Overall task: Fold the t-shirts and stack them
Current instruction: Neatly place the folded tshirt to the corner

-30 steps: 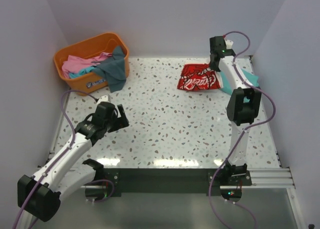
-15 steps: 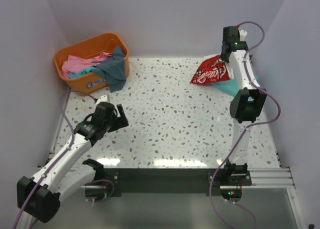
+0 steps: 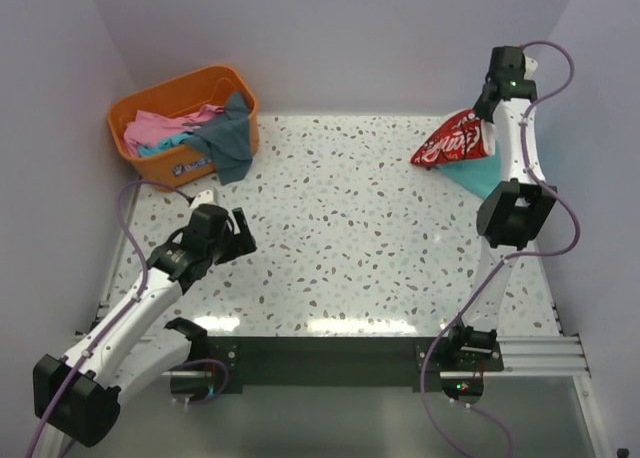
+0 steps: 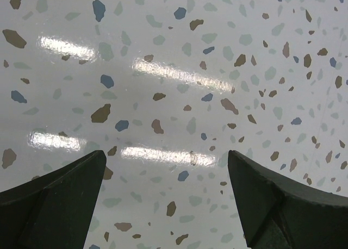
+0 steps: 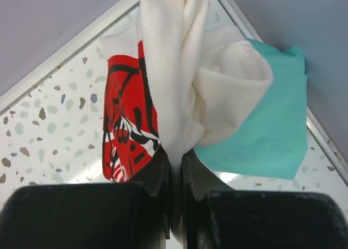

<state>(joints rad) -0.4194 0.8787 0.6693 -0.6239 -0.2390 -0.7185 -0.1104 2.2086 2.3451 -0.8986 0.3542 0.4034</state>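
Speckled terrazzo tabletop (image 3: 340, 238): at far left, an orange plastic basket (image 3: 180, 80) holds pink, teal and dark grey-blue t-shirts (image 3: 225, 133). Left gripper (image 4: 166, 156) hovers over bare table, fingers spread wide. At the far right corner, right gripper (image 5: 175, 156) pinches a bunched cream-white t-shirt with red print (image 5: 174, 69), overlapping a flat teal-green t-shirt (image 5: 261, 135).

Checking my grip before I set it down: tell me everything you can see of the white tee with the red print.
The white tee is soft cream cloth with a red print carrying white lettering. The right gripper is shut on a twisted bunch of it, and the rest hangs crumpled above the far right corner of the table, over a flat teal tee. Whether it touches either cannot be told.
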